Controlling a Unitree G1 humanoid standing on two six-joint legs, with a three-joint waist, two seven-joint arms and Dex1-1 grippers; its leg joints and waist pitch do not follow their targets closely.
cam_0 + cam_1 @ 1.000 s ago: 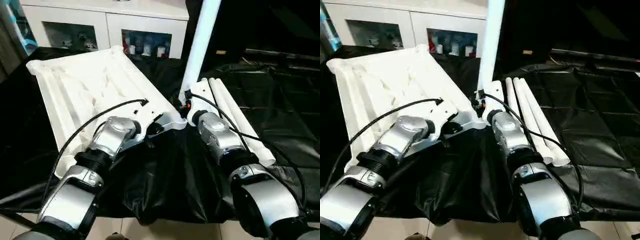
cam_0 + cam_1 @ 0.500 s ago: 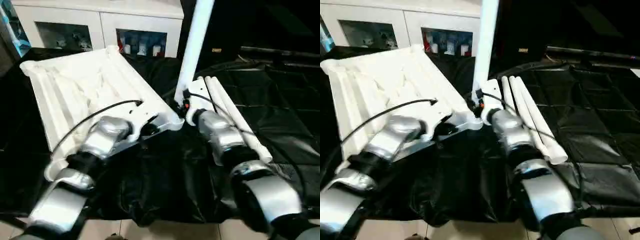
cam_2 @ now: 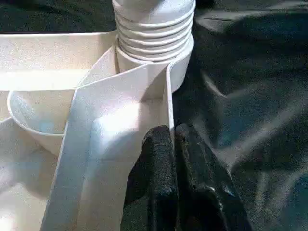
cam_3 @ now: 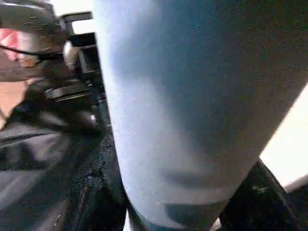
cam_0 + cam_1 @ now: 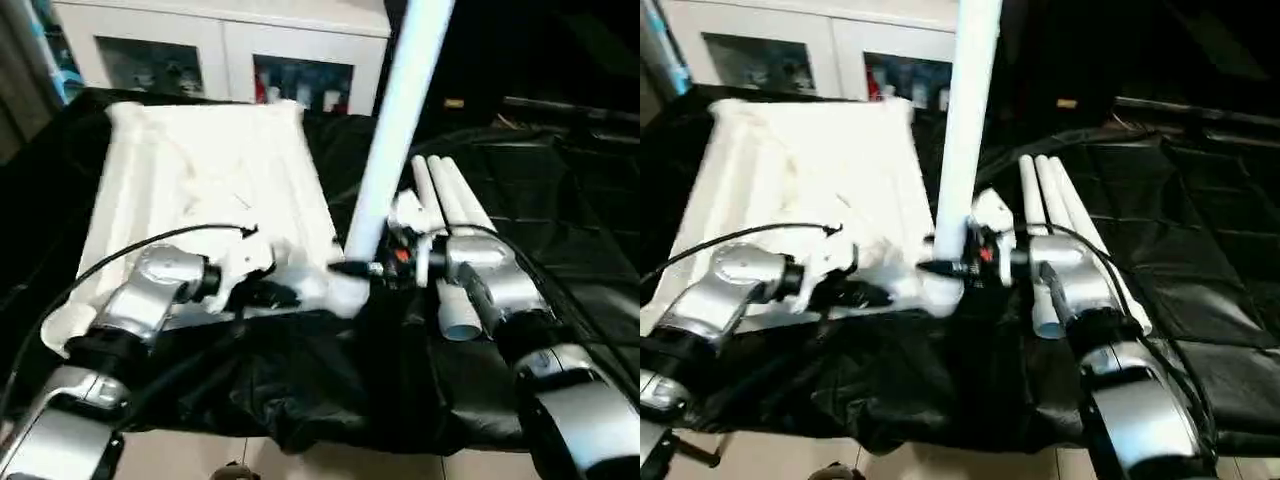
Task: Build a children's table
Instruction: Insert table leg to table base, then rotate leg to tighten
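The left gripper (image 3: 174, 159) has its two black fingers pressed together, pinching the thin side wall of the top (image 5: 200, 180) just beside a corner socket (image 3: 159, 67). The right gripper (image 5: 360, 268) clasps the upright leg (image 5: 395, 130) near its foot, its fingers closed around the tube.

One white top lies ribbed side up on the black cloth (image 5: 560, 210). Four legs are in sight: one stands tilted in the near right corner socket, its ribbed end seated there, and three (image 5: 445, 200) lie side by side on the cloth just right of the top, behind the right gripper. The two grippers sit close together at that same corner. A white cabinet (image 5: 220, 40) stands behind.
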